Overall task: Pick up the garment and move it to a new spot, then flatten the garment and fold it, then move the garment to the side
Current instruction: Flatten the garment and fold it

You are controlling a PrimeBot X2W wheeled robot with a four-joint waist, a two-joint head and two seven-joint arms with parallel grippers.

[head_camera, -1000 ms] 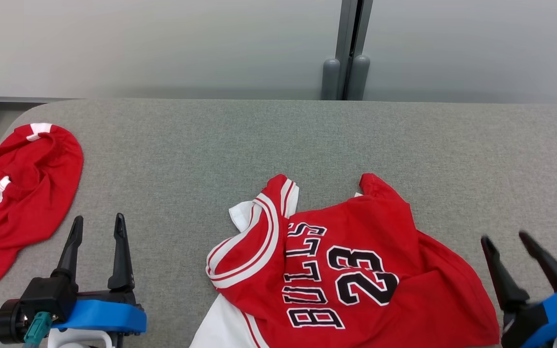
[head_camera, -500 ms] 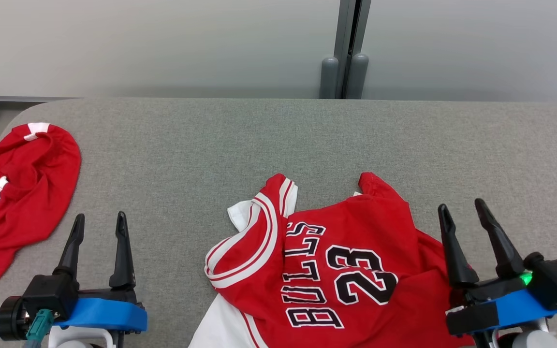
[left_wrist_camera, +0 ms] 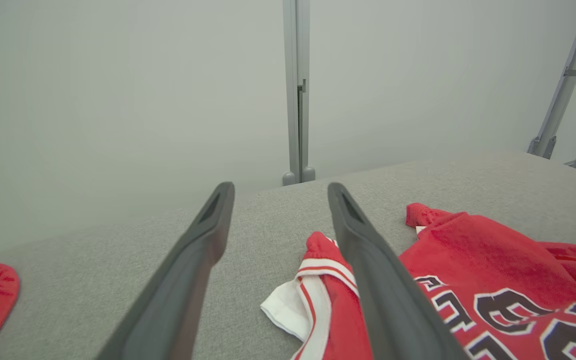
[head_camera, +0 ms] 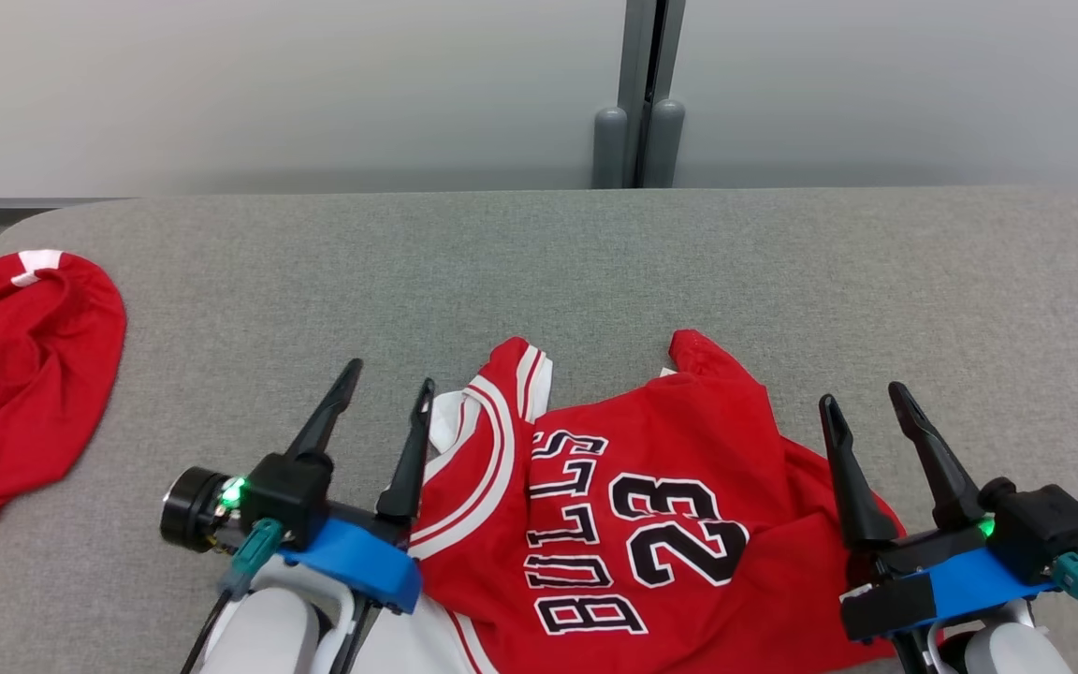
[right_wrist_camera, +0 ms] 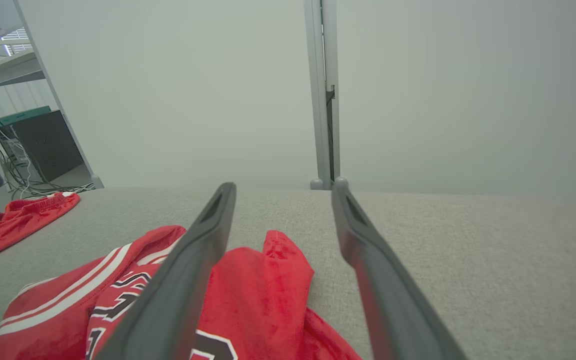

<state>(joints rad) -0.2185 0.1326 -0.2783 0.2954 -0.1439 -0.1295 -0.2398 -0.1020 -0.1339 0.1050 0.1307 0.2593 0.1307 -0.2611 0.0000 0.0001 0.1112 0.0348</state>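
The left tool (head_camera: 391,374) has its two dark fingers spread apart with nothing between them, and it leans a little to the right. The red jersey (head_camera: 651,505) lies crumpled on the grey bench (head_camera: 314,271) just to its right. The jersey's white-trimmed armhole edge runs right beside the tool's right-hand finger, though I cannot tell whether the two touch. The right tool (head_camera: 862,393) is also spread wide and empty, held over the jersey's right-hand edge, with red cloth under its left finger and bare bench under its right. Between the two tools the jersey shows the number 23 and the word BULLS, turned sideways. One strap end pokes forward, ahead and to the left of the right tool. Well off to the left of the left tool lie red shorts (head_camera: 15,374) with white stripes, near the bench's rounded corner. Beyond both tools' fingertips, past the bench's far edge, a grey post (head_camera: 637,94) stands against a pale wall (head_camera: 268,84).
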